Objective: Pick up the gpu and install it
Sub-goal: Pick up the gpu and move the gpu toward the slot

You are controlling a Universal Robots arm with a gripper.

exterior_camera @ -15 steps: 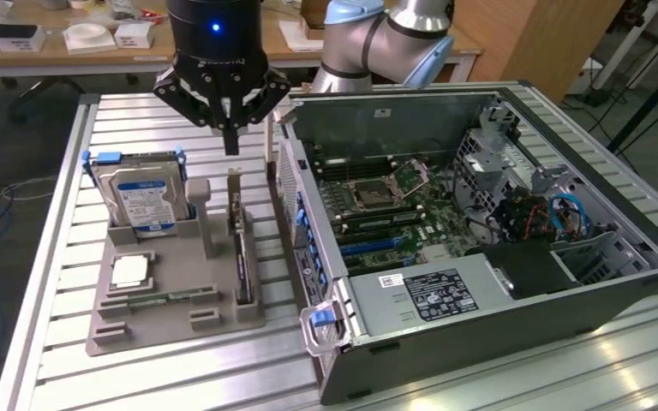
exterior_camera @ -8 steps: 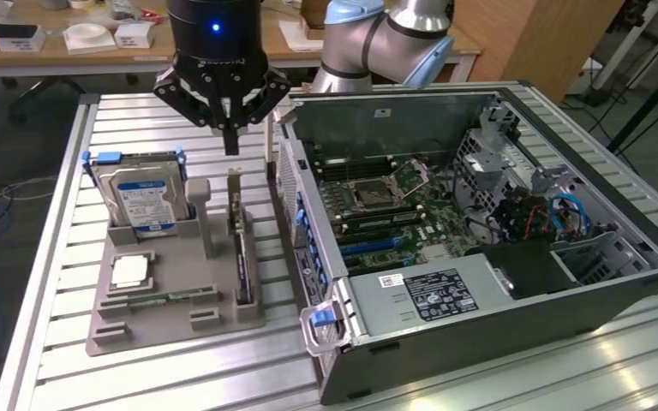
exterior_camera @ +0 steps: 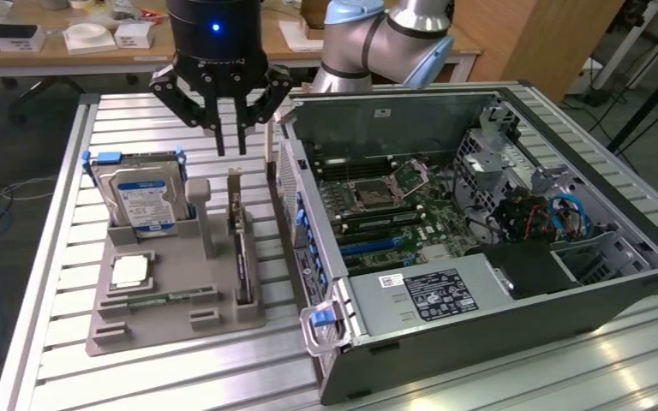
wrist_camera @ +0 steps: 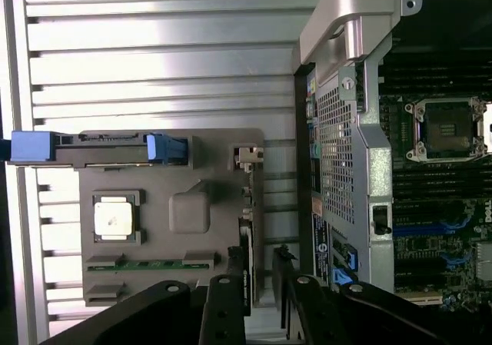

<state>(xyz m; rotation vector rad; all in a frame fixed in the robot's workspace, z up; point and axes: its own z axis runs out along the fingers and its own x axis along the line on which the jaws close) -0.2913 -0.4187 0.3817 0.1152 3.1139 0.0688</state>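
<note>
The gpu is a thin black card standing on edge in a slot of the grey holder, with its silver bracket at the far end. My gripper hangs high above the middle of the card, clear of it, its two fingers apart by a narrow gap with nothing between them. In the wrist view the gpu runs down under the gripper, in line with the gap. The open computer case lies on the exterior view's right, its motherboard exposed.
The grey holder also carries a blue-labelled hard drive standing upright, a square processor chip and a green memory stick. The case wall stands close beside the holder. All rests on a slatted metal table.
</note>
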